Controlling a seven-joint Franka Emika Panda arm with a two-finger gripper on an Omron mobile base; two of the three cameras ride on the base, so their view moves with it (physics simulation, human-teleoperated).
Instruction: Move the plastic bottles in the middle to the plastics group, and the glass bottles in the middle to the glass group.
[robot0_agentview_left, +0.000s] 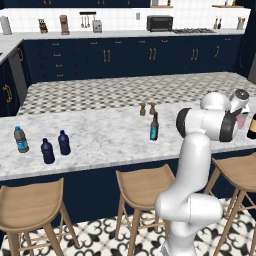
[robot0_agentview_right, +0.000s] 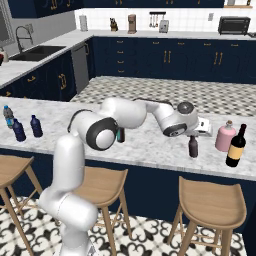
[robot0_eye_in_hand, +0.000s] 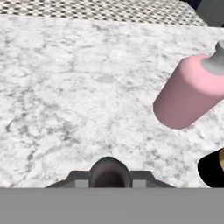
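We see our two-finger gripper (robot0_agentview_right: 193, 136) clenched on the slim dark brown glass bottle (robot0_agentview_right: 193, 146), marble counter (robot0_agentview_right: 150, 145) under it, squat pink bottle (robot0_agentview_right: 225, 136) at three o'clock, yellow-labelled dark bottle (robot0_agentview_right: 236, 146) beyond.

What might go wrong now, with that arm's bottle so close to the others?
1. The slim plain dark brown glass bottle, its neck between the jaws, is near the squat pink bottle; a sideways move may knock that over.
2. The dark bottle with a yellow label stands close too.
3. Released tilted, the tall brown bottle may topple.
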